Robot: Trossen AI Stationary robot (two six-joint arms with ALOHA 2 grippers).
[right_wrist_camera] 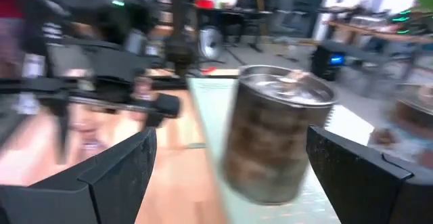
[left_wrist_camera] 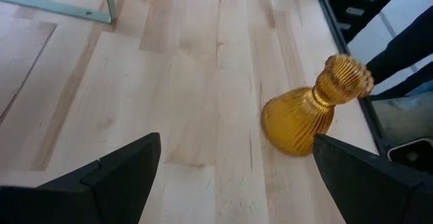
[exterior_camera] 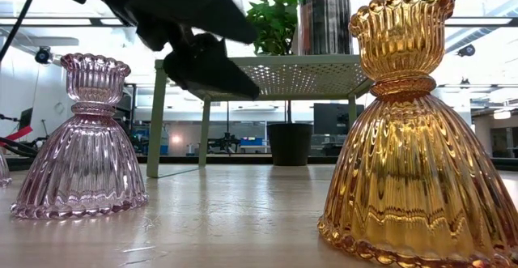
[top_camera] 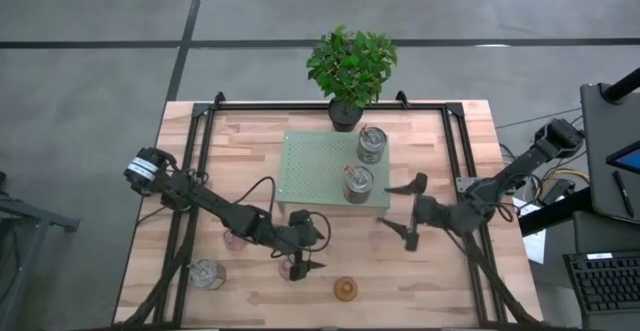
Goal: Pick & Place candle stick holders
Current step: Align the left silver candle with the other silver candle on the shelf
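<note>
Two silvery holders (top_camera: 371, 143) (top_camera: 357, 182) stand upright on a raised green perforated shelf (top_camera: 320, 166). A third silvery holder (top_camera: 207, 273), two pink glass holders (top_camera: 235, 238) (top_camera: 293, 266) and an amber glass holder (top_camera: 346, 289) stand on the table near its front edge. My left gripper (top_camera: 318, 251) hangs open and empty above the table beside one pink holder, facing the amber holder (left_wrist_camera: 308, 109). My right gripper (top_camera: 388, 206) is open just right of the shelf; the nearer silvery holder (right_wrist_camera: 277, 143) shows ahead between its fingers, untouched.
A potted green plant (top_camera: 350, 71) stands at the table's far edge behind the shelf. The shelf stands on thin legs (exterior_camera: 155, 122). A black frame (top_camera: 200, 121) runs around the tabletop. Bare wood lies at the front right (top_camera: 440, 281).
</note>
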